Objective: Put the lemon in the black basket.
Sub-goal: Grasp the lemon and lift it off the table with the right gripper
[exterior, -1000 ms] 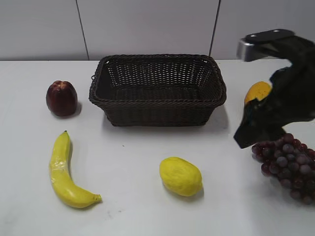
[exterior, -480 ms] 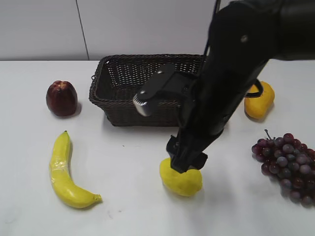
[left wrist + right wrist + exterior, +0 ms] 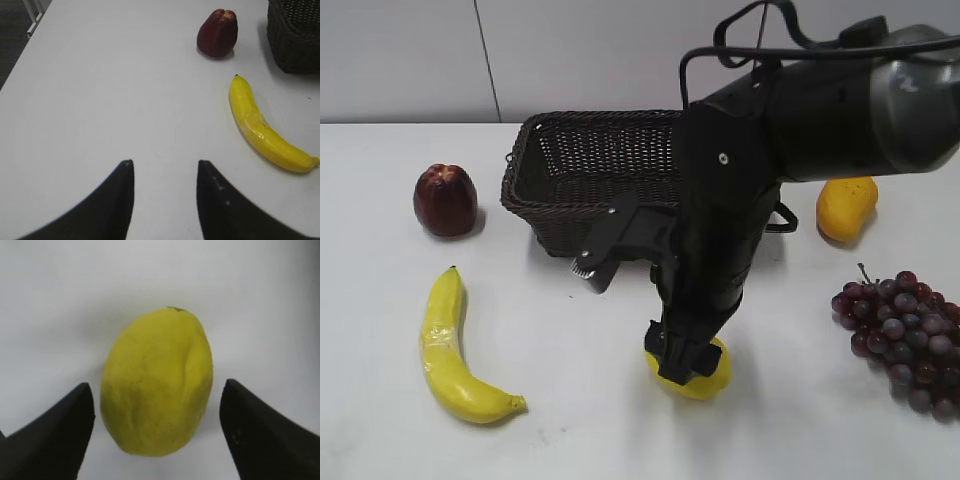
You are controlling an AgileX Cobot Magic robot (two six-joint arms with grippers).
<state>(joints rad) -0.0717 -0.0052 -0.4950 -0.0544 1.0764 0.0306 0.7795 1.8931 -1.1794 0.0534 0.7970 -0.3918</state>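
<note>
The lemon [image 3: 710, 378] lies on the white table in front of the black basket [image 3: 570, 170], mostly covered by my right arm in the exterior view. In the right wrist view the lemon [image 3: 157, 382] sits between the two spread fingers of my right gripper [image 3: 157, 390], with a gap on each side. My right gripper [image 3: 682, 362] is open and low over the lemon. My left gripper [image 3: 165, 165] is open and empty over bare table, left of the banana. The left gripper is out of the exterior view.
A banana [image 3: 450, 350] lies front left and a dark red fruit [image 3: 445, 200] stands left of the basket. An orange-yellow mango-shaped fruit [image 3: 845, 207] lies right of the basket. A bunch of purple grapes [image 3: 905, 335] lies at the right edge.
My right arm has swung in from the right edge to the middle and come down over the lemon. The lemon has not moved.
</note>
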